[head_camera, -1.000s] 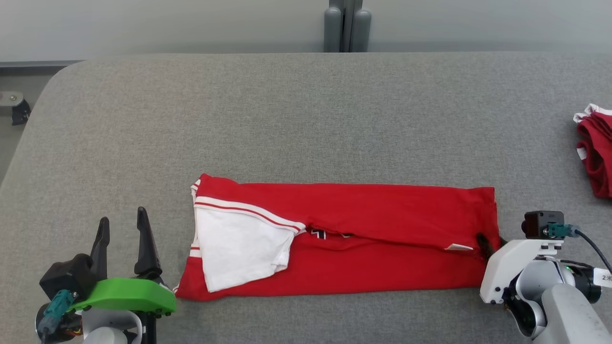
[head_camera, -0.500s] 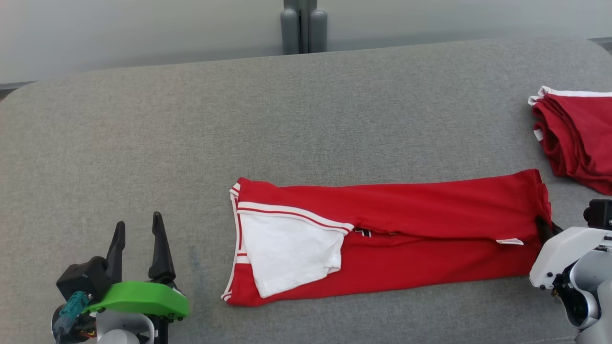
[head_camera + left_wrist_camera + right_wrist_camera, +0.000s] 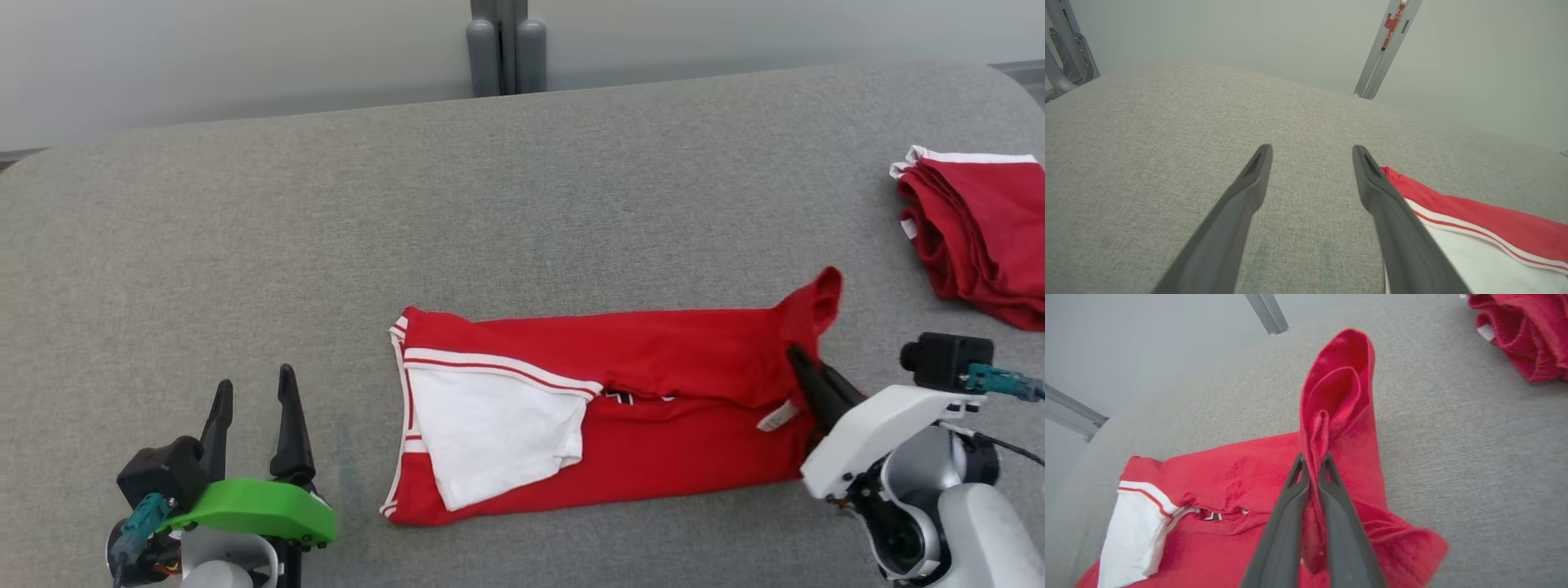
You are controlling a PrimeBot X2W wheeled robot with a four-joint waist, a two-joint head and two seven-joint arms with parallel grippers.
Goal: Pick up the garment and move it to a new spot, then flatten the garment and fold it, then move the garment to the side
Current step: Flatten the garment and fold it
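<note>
Garment (image 3: 694,359): long red strip, lower centre of head view | right gripper (image 3: 1312,461): clamped on its bunched right end | left gripper (image 3: 254,380): spread, idle, lower left | tip: I'd lift clear, sweep leftward, land edges matched, no drag.

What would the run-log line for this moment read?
step: fold | right end effector: shut on garment end, held off table | left end effector: open, empty | red pile: far right
</note>
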